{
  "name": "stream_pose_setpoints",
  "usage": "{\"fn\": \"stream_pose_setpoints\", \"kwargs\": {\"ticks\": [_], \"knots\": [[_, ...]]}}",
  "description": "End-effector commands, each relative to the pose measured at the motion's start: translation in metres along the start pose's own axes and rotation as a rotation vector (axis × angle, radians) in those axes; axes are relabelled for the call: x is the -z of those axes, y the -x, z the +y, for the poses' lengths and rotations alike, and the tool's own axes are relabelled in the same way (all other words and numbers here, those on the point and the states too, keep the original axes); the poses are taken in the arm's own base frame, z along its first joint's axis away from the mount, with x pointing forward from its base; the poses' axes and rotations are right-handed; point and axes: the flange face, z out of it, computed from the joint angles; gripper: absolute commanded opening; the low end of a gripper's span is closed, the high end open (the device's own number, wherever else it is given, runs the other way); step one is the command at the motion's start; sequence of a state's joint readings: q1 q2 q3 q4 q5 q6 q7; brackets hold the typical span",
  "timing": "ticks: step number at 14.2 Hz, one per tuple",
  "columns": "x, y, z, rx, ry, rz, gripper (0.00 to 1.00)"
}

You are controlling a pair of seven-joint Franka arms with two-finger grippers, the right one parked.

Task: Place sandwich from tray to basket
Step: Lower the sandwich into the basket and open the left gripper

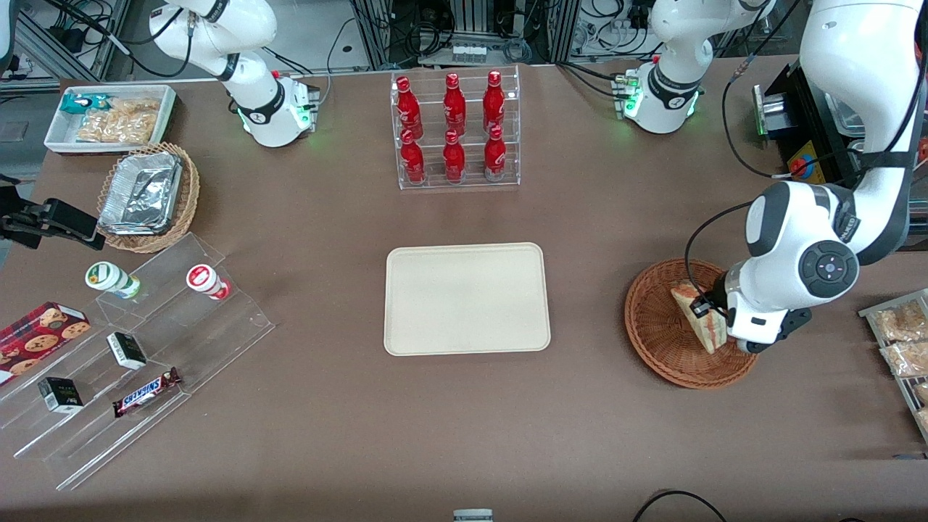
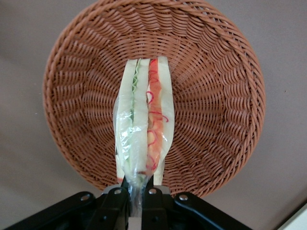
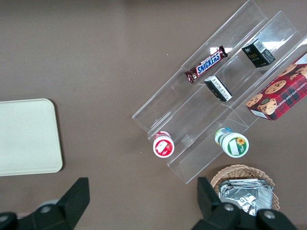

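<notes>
My gripper [image 1: 705, 303] is over the round brown wicker basket [image 1: 652, 341], its fingers shut on the clear wrapper end of the sandwich [image 1: 700, 320]. Within the basket's outline, the wedge-shaped sandwich shows white bread with red and green filling; whether it touches the basket floor cannot be told. In the left wrist view the sandwich [image 2: 154, 105] extends from the gripper [image 2: 136, 191] across the basket [image 2: 211, 110], wrapper pinched between the fingertips. The flat cream tray [image 1: 467, 299], toward the parked arm's end from the basket, holds nothing.
A clear rack of red bottles [image 1: 458, 130] stands farther from the front camera than the tray. A wire rack with packaged bread [image 1: 902, 322] is at the working arm's end. Toward the parked arm's end are a clear stepped shelf [image 1: 181, 319] and a wicker basket holding a foil package [image 1: 141, 194].
</notes>
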State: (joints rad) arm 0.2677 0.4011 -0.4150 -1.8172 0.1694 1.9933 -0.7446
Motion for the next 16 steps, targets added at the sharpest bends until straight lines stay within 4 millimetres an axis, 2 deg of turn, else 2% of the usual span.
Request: {"fn": "stream_pose_setpoints", "kwargs": {"ticks": [1,4,5,6,8,10,11,13,16], "knots": [[-0.009,0.0,0.002,-0.022,0.012,0.007,0.1],[-0.02,0.0,0.006,-0.036,0.013,0.0,0.12],[-0.025,0.0,0.007,-0.04,0.01,-0.008,0.15],[-0.027,-0.001,0.007,-0.055,0.011,-0.012,0.24],[-0.027,-0.003,0.004,-0.091,0.009,-0.018,0.48],[-0.025,-0.003,0.003,-0.106,0.008,-0.016,0.85],[-0.023,-0.004,0.003,-0.104,0.01,-0.012,1.0],[-0.013,-0.002,0.0,-0.099,-0.004,-0.019,1.0],[0.036,0.003,-0.009,-0.093,-0.036,-0.012,1.0]]}}
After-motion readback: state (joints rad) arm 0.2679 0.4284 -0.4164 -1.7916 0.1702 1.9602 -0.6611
